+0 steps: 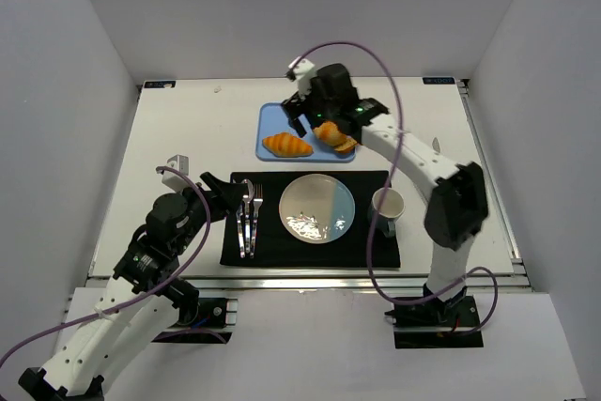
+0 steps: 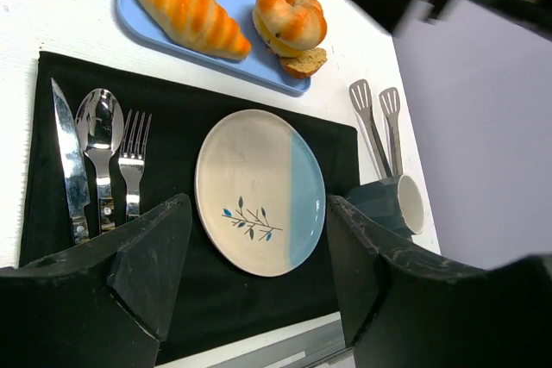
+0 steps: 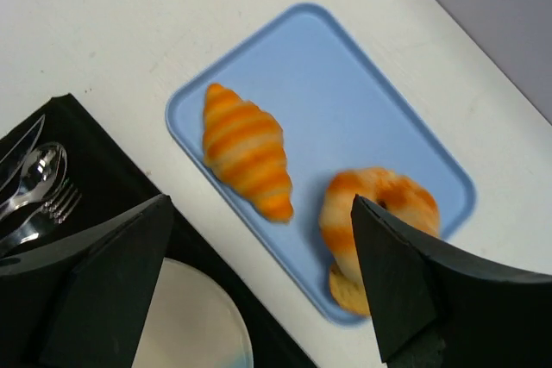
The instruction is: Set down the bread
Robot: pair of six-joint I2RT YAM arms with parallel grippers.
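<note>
A striped croissant (image 1: pixel 286 145) and a round bagel-like bread (image 1: pixel 334 135) lie on a blue tray (image 1: pixel 272 119) at the back of the table. In the right wrist view the croissant (image 3: pixel 247 151) is left of the round bread (image 3: pixel 379 208), which rests on a flat piece (image 3: pixel 349 290). My right gripper (image 1: pixel 322 121) hovers above the tray, open and empty (image 3: pixel 259 299). A white and blue plate (image 1: pixel 317 208) sits on a black placemat (image 1: pixel 376 246). My left gripper (image 1: pixel 221 196) is open and empty over the mat's far left.
A knife (image 2: pixel 67 161), spoon (image 2: pixel 99 140) and fork (image 2: pixel 131 165) lie left of the plate (image 2: pixel 259 191). A mug (image 1: pixel 387 206) stands at the plate's right. Metal tongs (image 2: pixel 375 122) lie on the white table beyond the mug. White walls enclose the table.
</note>
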